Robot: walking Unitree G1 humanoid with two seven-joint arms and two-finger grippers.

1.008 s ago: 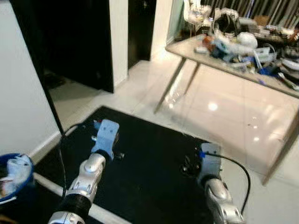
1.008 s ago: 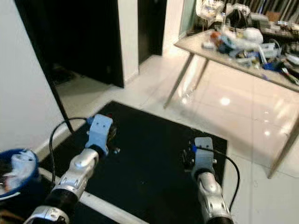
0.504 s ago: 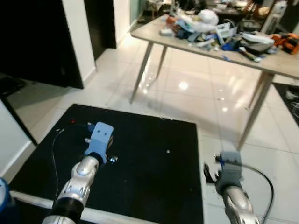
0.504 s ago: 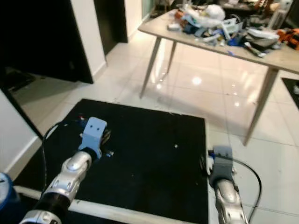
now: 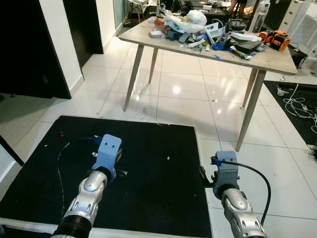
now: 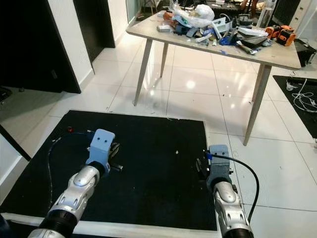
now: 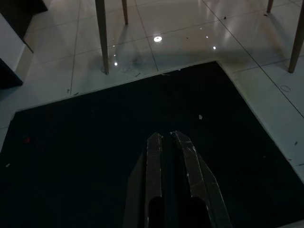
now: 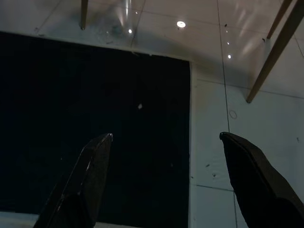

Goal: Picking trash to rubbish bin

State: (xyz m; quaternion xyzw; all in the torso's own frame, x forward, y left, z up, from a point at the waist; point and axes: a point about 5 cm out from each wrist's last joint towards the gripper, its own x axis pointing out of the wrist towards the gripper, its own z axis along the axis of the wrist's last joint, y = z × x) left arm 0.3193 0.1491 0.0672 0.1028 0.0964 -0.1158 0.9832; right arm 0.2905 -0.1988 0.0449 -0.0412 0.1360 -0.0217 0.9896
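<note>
— Looking for trash, what does the robot have within reach?

— Very little on the floor. A tiny pale scrap (image 5: 168,158) lies on the black mat (image 6: 148,163), toward its right side and nearer the far edge than the near one. A small red speck (image 5: 61,134) sits by the mat's far left corner. The bulk of the clutter is the pile of bags and wrappers (image 5: 185,25) heaped on the table (image 6: 277,53), toward its far left end.

— How would the scrap handle?

— It looks like a light crumb of paper or plastic, probably soft and flat against the mat, so likely hard to pinch; fingertips would have to close right at the mat's surface around it. The bags on the table seem light and crumpled, easiest to take by a bunched fold, though what lies under them cannot be told.

— And the grippers?

— The left gripper (image 7: 166,137) hangs over the left half of the mat with its two fingers pressed nearly together, holding nothing. The right gripper (image 8: 166,137) hovers over the mat's right edge, where mat meets white tile, fingers spread wide and empty.

— Room to move?

— Plenty over the mat and the glossy tiles (image 5: 277,163) between it and the table. Things to mind are the table's slanted legs (image 6: 142,74) beyond the mat's far edge, the dark doorway (image 5: 29,44) on the left, and loose cables (image 5: 297,101) on the floor at the far right.
</note>
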